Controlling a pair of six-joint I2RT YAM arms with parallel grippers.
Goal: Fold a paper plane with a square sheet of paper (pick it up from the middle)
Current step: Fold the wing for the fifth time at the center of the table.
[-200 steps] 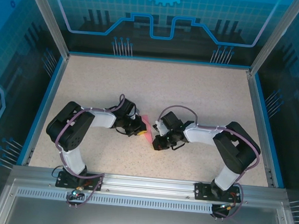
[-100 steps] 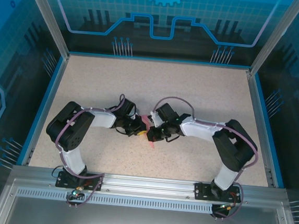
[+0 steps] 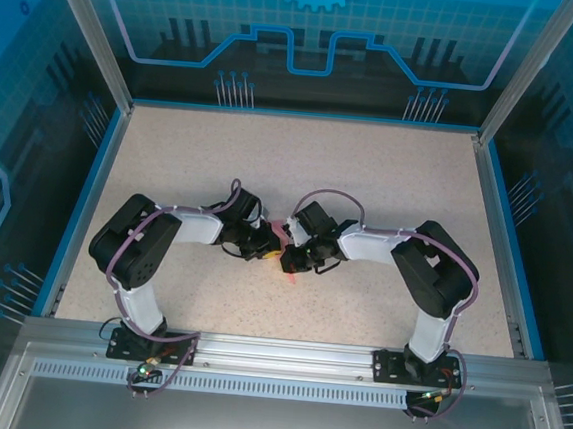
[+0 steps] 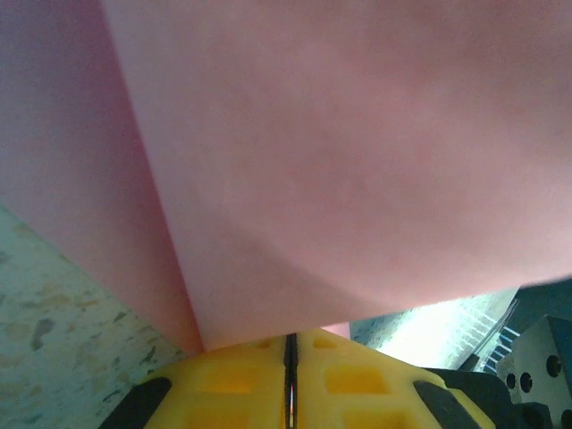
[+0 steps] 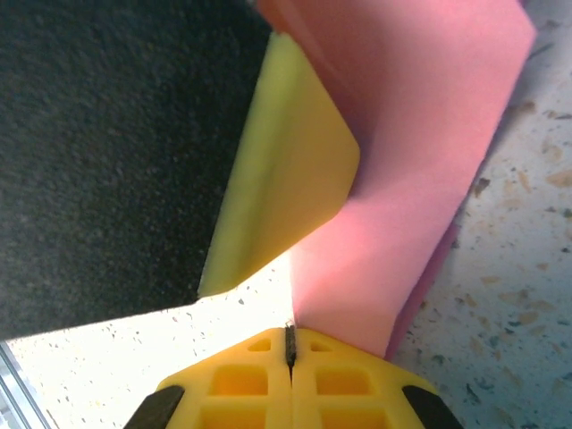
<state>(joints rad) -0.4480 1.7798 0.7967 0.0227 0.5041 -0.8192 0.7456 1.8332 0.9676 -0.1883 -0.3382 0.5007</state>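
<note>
While both my arms meet at the middle of the top view, I judge the work to be partway through a fold: past the pick-up, and nowhere near a finished dart.

On the left of that meeting is my left gripper (image 3: pixel 262 246). In its wrist view the left gripper (image 4: pixel 288 349) has its yellow pads pressed together, with only a hairline seam at the bottom of the frame. The square sheet of paper (image 4: pixel 357 161) rises straight from their tip and covers most of the frame above, so I take it as clamped there. A crease or layered edge runs from the top left down to the pads.

From above, the square sheet of paper (image 3: pixel 282 236) is a pink sliver between the two grippers, over the speckled table (image 3: pixel 370 182).

Just right of it is my right gripper (image 3: pixel 293 259). In its wrist view the right gripper (image 5: pixel 289 338) also has its pads together, and the pink sheet (image 5: pixel 402 179) climbs from their tip to the upper right. I judge it nipped, though the contact itself is hidden.

Next, I think, one side must anchor while the other carries its edge over and presses the crease flat, gently, since paper this thin tears or slips easily.
</note>
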